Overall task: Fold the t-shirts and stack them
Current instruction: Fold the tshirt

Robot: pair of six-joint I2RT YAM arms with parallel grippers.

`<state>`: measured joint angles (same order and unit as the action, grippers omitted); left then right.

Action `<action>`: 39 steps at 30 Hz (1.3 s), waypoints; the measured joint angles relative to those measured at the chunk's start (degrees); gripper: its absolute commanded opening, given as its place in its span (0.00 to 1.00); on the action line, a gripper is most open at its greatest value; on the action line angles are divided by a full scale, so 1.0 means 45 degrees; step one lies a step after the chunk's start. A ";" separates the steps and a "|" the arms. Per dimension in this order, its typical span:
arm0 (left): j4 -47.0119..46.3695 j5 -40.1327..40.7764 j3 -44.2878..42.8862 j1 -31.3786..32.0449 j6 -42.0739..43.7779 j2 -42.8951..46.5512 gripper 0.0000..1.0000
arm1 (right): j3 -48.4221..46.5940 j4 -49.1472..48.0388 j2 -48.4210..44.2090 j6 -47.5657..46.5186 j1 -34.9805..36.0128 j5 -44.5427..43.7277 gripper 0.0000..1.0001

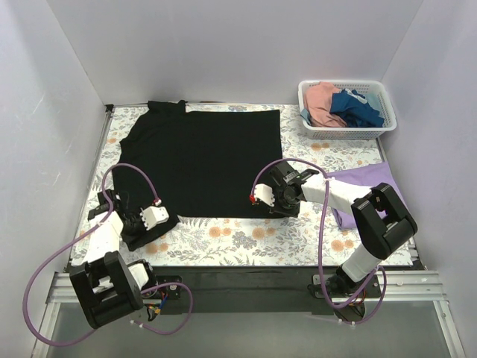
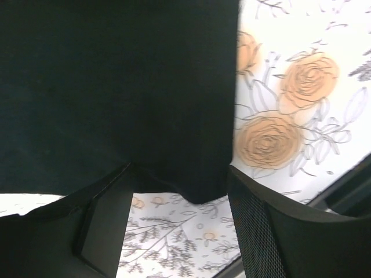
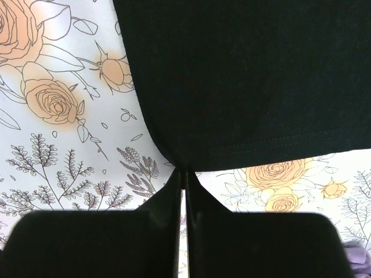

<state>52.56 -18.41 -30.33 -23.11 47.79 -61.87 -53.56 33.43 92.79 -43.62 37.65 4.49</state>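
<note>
The black t-shirt [image 1: 201, 160] lies flat on the surface [image 1: 246, 239], long axis left-right, just far of both arms, with the right fingers [image 3: 168, 214] pressed together pinching its near-right corner and the left fingers [image 2: 272, 231] spread astride its near-left corner, not yet gripping.

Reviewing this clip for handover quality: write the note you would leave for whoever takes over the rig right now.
Left gripper: open around the black t-shirt's near left corner, not yet gripping.
Right gripper: shut on its near hem.
Black t-shirt lies spread on the table; purple t-shirt at the right, partly under the arm; pink t-shirt and blue t-shirt in the basket.
Done: black one laid out.
Left: close left gripper, fold, then the rest, stack.
</note>
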 measured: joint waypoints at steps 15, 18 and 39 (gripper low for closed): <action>-0.1175 0.0262 0.0325 0.0758 0.0000 0.0058 0.00 | -0.0267 0.0350 0.0165 0.0044 -0.0005 0.0141 0.01; -0.0520 0.0233 -0.0087 0.0743 -0.0345 -0.0092 0.00 | -0.0321 0.0529 0.0204 0.0073 -0.0005 0.0233 0.01; 0.4197 -0.1302 -0.8116 -0.0102 -0.1574 -0.1345 0.00 | -0.0194 0.2919 -0.2599 -0.0160 -0.0214 0.0787 0.01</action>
<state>71.44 -24.27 -66.85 -23.57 40.71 -67.92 -54.43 46.57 81.10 -44.34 36.69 8.03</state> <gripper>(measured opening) 0.024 0.023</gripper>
